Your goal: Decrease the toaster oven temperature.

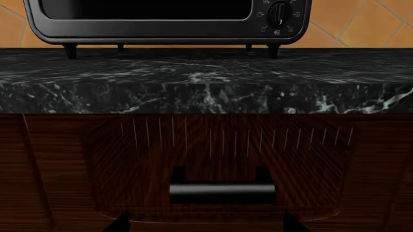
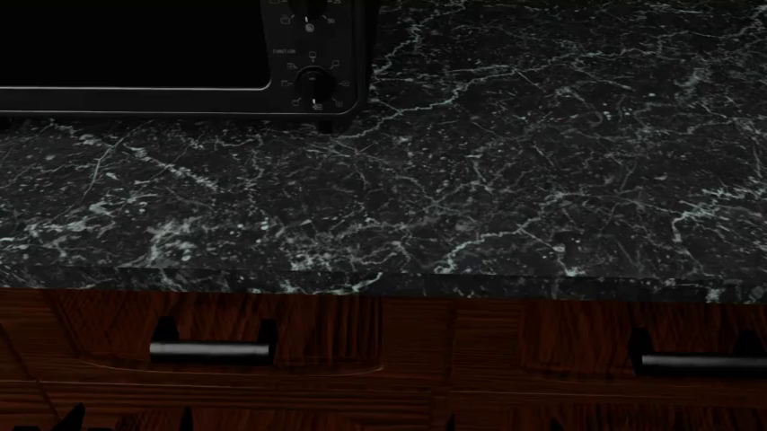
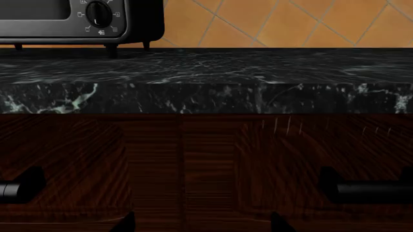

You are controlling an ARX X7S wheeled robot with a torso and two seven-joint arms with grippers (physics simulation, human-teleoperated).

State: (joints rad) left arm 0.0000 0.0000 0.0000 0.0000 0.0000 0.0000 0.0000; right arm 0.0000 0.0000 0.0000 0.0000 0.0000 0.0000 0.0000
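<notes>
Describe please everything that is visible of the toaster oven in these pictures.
The toaster oven is a black box with a dark glass door and a control strip on its right side. The head view shows two round knobs, one above the other; the lower knob has small white marks around it. It stands upright on short black feet on the dark marble countertop, toward the back and left. Nothing else touches it; its top is out of frame.

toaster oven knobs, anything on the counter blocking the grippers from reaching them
Nothing visible does. The counter in front of the toaster oven is bare, and its knobs face out uncovered. Both grippers sit low by the drawers.
</notes>
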